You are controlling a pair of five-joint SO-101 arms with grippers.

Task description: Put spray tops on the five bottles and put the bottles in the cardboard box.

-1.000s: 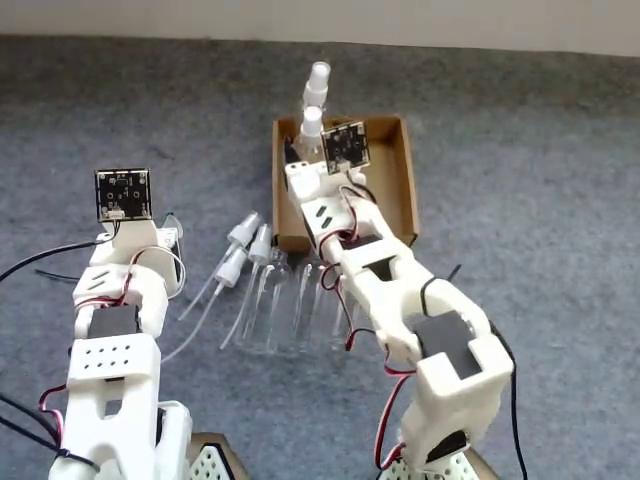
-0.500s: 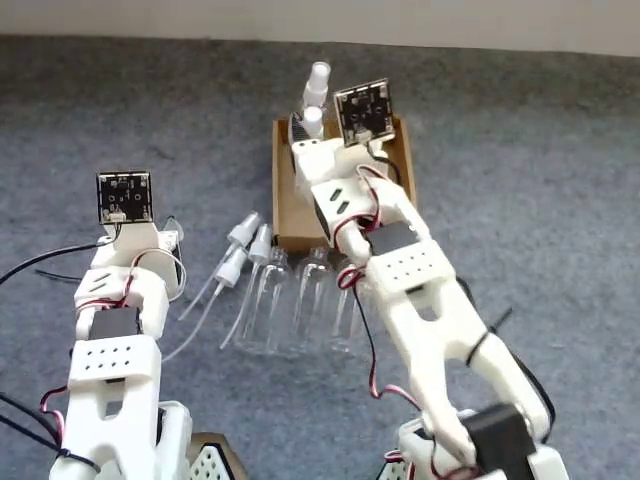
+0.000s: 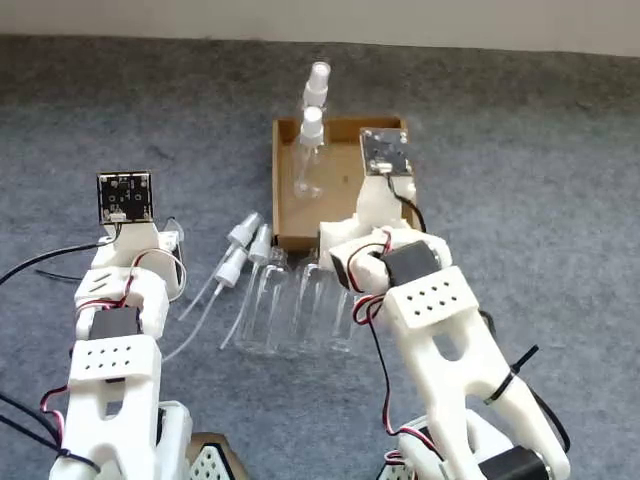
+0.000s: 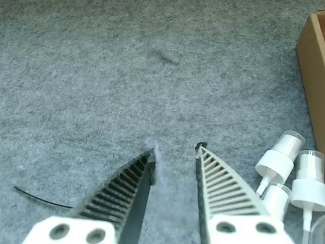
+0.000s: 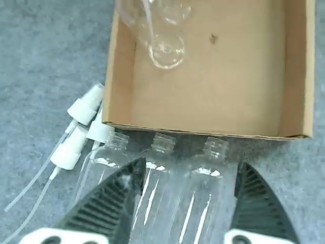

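Surface: grey short-pile carpet (image 3: pixel 520 120) covers the whole work area, with a pale wall strip along the far edge.
Box: an open brown cardboard box (image 3: pixel 335 195) sits on the carpet ahead of the right arm.
Finished bottle: one clear plastic bottle with a white spray top (image 3: pixel 308 165) is inside the box near its left wall, nozzle toward the far wall.
Second finished bottle: another spray-topped clear bottle (image 3: pixel 318 82) shows at the far wall. It appears to lean there, but its footing cannot be confirmed.
Uncapped bottles: three clear open-necked plastic bottles (image 5: pixel 157 168) lie side by side on the carpet, necks just beside the box's near wall.
Loose tops: three white spray tops with thin dip tubes (image 3: pixel 245 240) lie clustered on the carpet, to the left of the uncapped bottles.
Left gripper (image 4: pixel 175 152): fingers spread and holding nothing, over bare carpet, with the loose tops off to one side.
Right gripper (image 5: pixel 189 165): fingers wide apart and grasping nothing, above the uncapped bottles, near the box's front wall.
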